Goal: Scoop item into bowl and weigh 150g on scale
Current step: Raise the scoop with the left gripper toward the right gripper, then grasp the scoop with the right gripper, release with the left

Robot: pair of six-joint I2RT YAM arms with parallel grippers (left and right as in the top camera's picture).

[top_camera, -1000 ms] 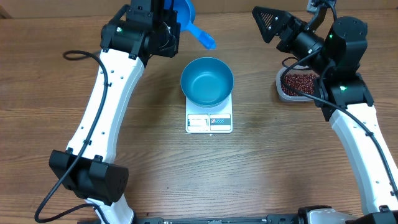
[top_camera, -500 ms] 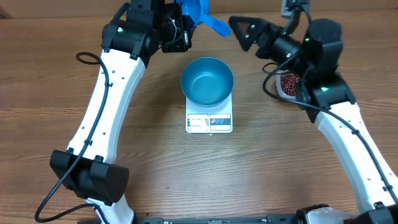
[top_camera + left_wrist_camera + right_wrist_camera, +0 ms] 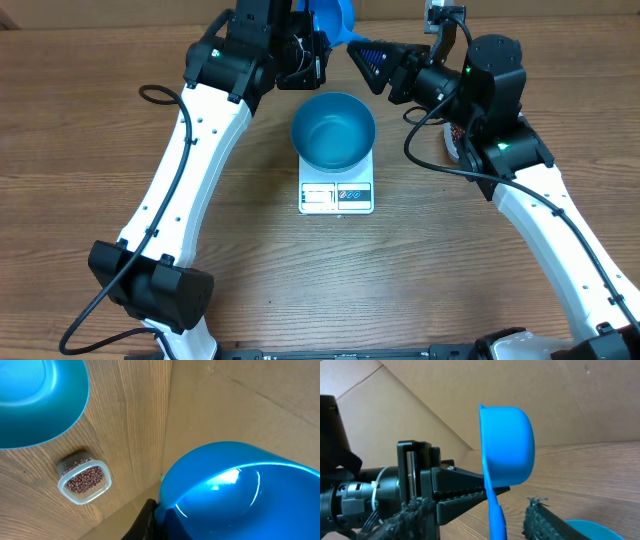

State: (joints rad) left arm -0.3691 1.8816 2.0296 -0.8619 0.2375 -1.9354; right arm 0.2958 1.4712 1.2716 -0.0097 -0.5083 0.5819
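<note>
Wooden desk [image 3: 250, 260]: your glossy blue bowl [image 3: 333, 130] sits empty on the white scale [image 3: 336, 197]; left hand [image 3: 318, 52] pinches the blue scoop [image 3: 335, 15], right hand [image 3: 372, 55] spread; all scooping remains.

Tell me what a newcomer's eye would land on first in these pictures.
The bright blue scoop stands out, held up behind the bowl by the left end effector, with the right end effector open on either side of its handle. In the middle, the empty blue bowl sits on the white scale. The beans lie in a clear tub to the right.
</note>
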